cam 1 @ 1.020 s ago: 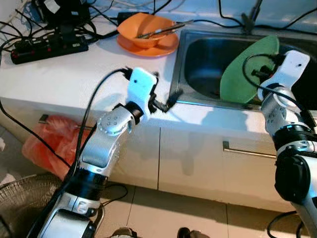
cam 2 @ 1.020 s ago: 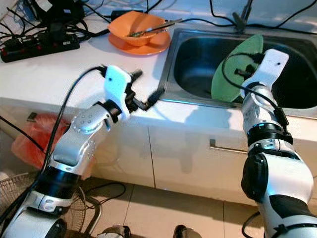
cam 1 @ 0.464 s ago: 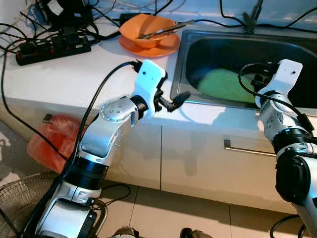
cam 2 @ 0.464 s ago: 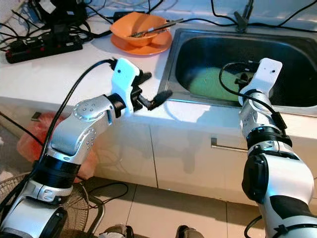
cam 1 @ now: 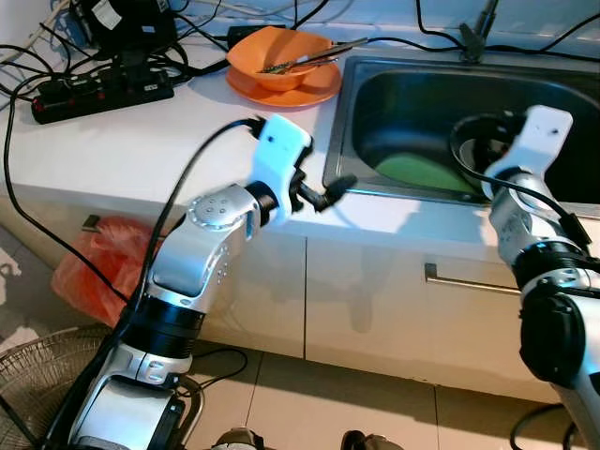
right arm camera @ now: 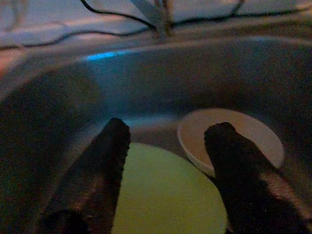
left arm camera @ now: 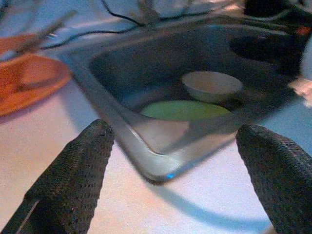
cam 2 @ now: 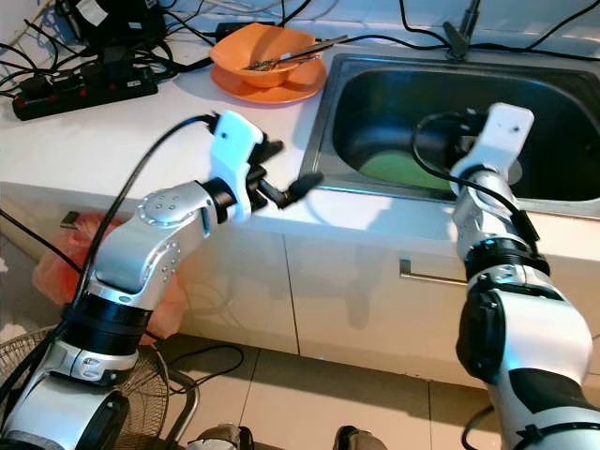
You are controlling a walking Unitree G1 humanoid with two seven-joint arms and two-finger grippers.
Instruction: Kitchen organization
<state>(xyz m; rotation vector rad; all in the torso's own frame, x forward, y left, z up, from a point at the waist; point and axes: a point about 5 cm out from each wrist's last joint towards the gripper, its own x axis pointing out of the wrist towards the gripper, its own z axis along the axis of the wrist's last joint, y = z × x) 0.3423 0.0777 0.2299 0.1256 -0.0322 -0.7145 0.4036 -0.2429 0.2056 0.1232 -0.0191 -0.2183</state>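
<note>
A green plate [cam 1: 418,172] lies flat on the bottom of the steel sink [cam 1: 336,131], next to a small white bowl [left arm camera: 212,85]. My right gripper [right arm camera: 168,127] hangs open just above the plate, its two black fingers [right arm camera: 92,180] straddling the plate's edge and touching nothing. My left gripper [cam 2: 292,164] is open over the counter at the sink's left front corner, holding nothing. On the counter behind it an orange bowl [cam 1: 279,54] with utensils in it sits on an orange plate [cam 1: 286,92].
A black power strip [cam 1: 101,88] and tangled cables lie at the counter's back left. Below the counter are white cabinet fronts with a drawer handle [cam 1: 467,281], a red bag [cam 1: 89,272] and a fan grille [cam 1: 37,375] on the floor.
One second ago my right gripper held the green plate upright over the sink. The plate now lies flat in the basin, released, and the gripper has moved down a little. The left arm shifted slightly forward.
</note>
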